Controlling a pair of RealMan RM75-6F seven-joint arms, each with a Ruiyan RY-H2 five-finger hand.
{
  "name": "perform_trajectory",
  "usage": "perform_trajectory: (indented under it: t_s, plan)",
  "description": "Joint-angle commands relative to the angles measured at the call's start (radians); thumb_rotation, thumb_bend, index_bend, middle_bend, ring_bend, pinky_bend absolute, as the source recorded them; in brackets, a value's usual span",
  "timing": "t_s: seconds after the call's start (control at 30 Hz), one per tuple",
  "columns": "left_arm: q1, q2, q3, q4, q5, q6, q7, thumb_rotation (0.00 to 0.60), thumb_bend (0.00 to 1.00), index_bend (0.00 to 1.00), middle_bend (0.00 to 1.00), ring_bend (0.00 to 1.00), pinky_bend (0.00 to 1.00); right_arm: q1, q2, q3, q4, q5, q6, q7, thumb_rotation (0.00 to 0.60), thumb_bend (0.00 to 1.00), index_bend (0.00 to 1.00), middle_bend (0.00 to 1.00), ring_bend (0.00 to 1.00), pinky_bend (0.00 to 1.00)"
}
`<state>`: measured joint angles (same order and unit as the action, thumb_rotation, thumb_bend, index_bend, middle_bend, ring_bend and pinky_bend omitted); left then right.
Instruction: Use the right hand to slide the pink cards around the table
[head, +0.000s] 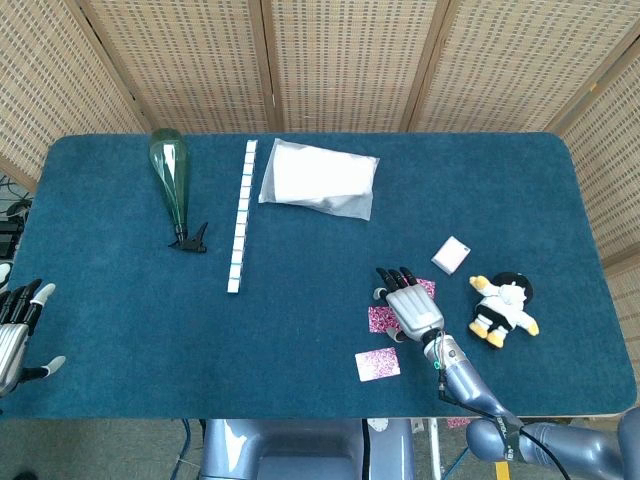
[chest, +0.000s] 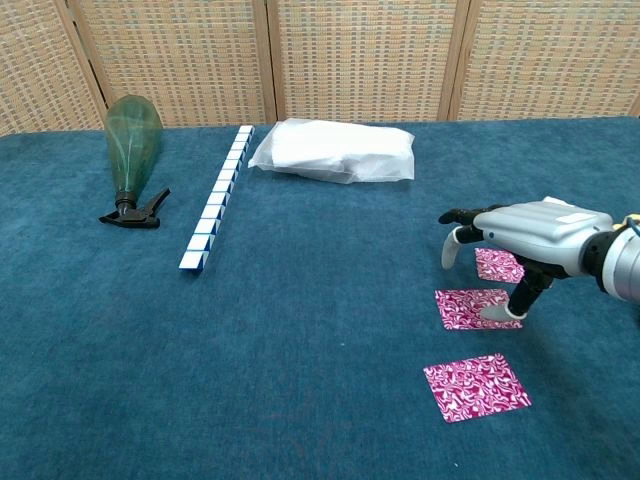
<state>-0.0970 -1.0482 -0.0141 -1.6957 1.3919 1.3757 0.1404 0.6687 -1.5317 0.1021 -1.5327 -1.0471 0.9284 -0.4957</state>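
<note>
Three pink patterned cards lie on the blue table near its front right. The nearest card (chest: 476, 387) (head: 377, 364) lies alone. My right hand (chest: 525, 237) (head: 410, 305) hovers palm down over the middle card (chest: 470, 306) (head: 381, 319), its thumb tip touching that card's right part. The far card (chest: 496, 265) (head: 426, 287) is partly hidden under the hand. The fingers are spread and hold nothing. My left hand (head: 14, 330) rests open off the table's left front corner.
A penguin plush (head: 504, 305) and a small white box (head: 451, 255) lie right of the hand. A green spray bottle (chest: 129, 150), a white-and-blue strip (chest: 218, 197) and a white plastic bag (chest: 333, 150) lie further back on the table (chest: 300, 330).
</note>
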Motion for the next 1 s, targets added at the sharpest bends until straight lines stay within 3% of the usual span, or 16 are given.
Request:
perform_trajectory:
  t_s: [0.03, 1.0]
  plan:
    - [0.000, 0.000, 0.000, 0.000, -0.001, 0.000, 0.001, 0.600, 0.01, 0.00, 0.00, 0.00, 0.00, 0.001, -0.005, -0.006, 0.007, -0.007, 0.001, 0.004, 0.600, 0.26, 0.29, 0.00, 0.00, 0.02]
    - [0.000, -0.003, -0.001, -0.001, -0.005, 0.002, 0.010, 0.600, 0.01, 0.00, 0.00, 0.00, 0.00, 0.012, -0.055, -0.031, 0.087, 0.011, -0.019, 0.010, 0.600, 0.26, 0.29, 0.00, 0.00, 0.02]
